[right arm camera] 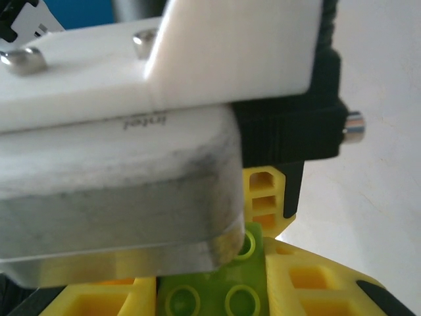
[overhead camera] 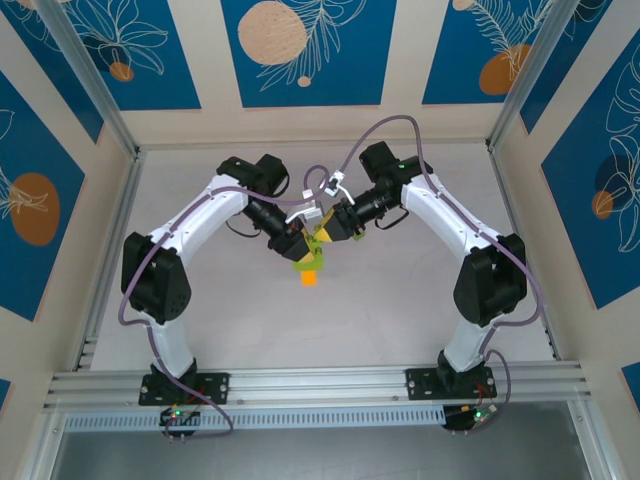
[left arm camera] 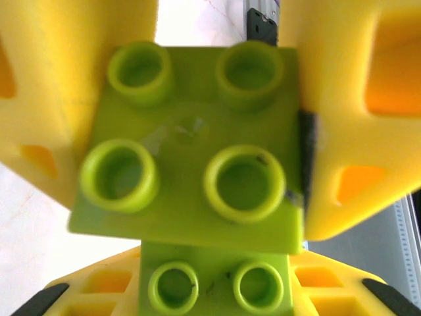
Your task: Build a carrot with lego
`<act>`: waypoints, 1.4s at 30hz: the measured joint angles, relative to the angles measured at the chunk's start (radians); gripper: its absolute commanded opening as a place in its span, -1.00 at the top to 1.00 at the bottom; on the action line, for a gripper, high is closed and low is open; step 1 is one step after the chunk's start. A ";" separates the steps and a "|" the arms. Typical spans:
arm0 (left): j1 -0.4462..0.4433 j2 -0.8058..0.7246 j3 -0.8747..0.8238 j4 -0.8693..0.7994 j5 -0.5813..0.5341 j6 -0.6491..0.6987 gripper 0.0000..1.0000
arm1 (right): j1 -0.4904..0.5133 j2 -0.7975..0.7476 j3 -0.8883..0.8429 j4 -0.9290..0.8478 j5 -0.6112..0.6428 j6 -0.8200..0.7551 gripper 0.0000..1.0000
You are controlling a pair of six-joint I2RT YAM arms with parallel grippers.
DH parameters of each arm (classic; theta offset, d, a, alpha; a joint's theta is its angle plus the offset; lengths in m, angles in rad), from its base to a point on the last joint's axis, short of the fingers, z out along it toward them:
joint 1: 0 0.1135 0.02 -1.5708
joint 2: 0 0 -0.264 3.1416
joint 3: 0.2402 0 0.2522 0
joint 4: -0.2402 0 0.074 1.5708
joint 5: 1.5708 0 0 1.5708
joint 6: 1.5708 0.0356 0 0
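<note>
Both arms meet over the middle of the table [overhead camera: 420, 310]. My left gripper [overhead camera: 297, 246] [left arm camera: 214, 289] is shut on a small lime-green brick [left arm camera: 212, 284] with two studs showing. My right gripper [overhead camera: 327, 236] [right arm camera: 210, 299] is shut on a lime-green four-stud brick [left arm camera: 191, 141] [right arm camera: 212, 296], its yellow fingers [left arm camera: 342, 118] flanking it. The two green bricks [overhead camera: 311, 254] overlap; I cannot tell whether they are joined. An orange brick [overhead camera: 309, 278] sits just below this green cluster; whether it is attached to the carrot or lying on the table is unclear.
The left wrist's white and grey camera housing [right arm camera: 112, 164] blocks most of the right wrist view. Aluminium rails [overhead camera: 320, 385] run along the near edge, and panel walls enclose the table on the other sides.
</note>
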 measured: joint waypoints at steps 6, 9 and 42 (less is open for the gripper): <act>0.000 -0.005 0.000 -0.011 0.000 0.000 0.82 | -0.001 0.001 -0.007 0.000 -0.019 -0.010 0.58; 0.004 -0.008 0.000 -0.022 0.000 0.001 0.81 | -0.004 0.001 -0.019 0.000 -0.042 -0.019 0.58; 0.004 -0.012 0.006 -0.108 -0.017 0.026 0.82 | 0.032 -0.067 -0.145 0.112 -0.078 -0.067 0.60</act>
